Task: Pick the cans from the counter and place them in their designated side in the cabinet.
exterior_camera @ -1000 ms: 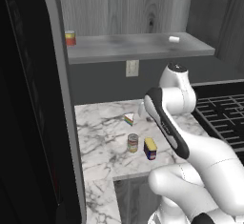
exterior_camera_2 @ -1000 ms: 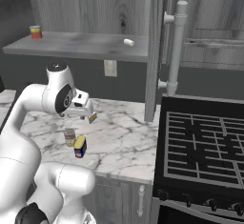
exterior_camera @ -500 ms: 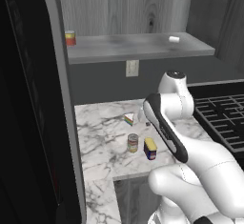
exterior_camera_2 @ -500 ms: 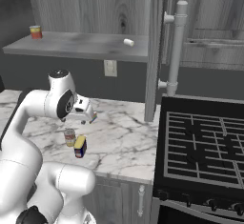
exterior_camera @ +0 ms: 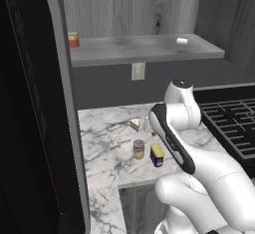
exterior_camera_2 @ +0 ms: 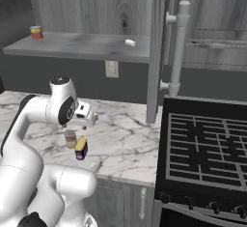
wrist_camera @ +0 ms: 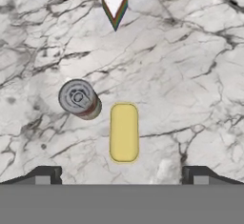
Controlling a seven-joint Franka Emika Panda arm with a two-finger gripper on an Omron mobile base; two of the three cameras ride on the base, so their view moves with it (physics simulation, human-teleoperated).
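Two cans stand close together on the white marble counter (wrist_camera: 190, 75). The hand view looks straight down on them: the round silvery-topped can (wrist_camera: 79, 98) at left and the boxy can's yellow top (wrist_camera: 124, 132) just right of it. My gripper (wrist_camera: 122, 176) hangs open above them, its two dark tips either side of the boxy can, touching neither. In the left base view the round can (exterior_camera: 139, 149) and the dark blue boxy can (exterior_camera: 157, 155) sit near the counter's front edge. From the right, the round can (exterior_camera_2: 71, 138) and the boxy can (exterior_camera_2: 81, 148) stand below my white hand (exterior_camera_2: 83, 115).
A rainbow-striped wedge (wrist_camera: 115, 6) lies beyond the cans. The cabinet shelf (exterior_camera: 144, 49) above holds a red-and-yellow can (exterior_camera: 73, 40) at left and a small white object (exterior_camera: 182, 41) at right. A black stove grate (exterior_camera_2: 207, 144) lies to the right, a tall black panel (exterior_camera: 30, 103) to the left.
The arm has sunk a little, bringing the hand lower over the two cans. The jaws stayed open and the cans have not moved.
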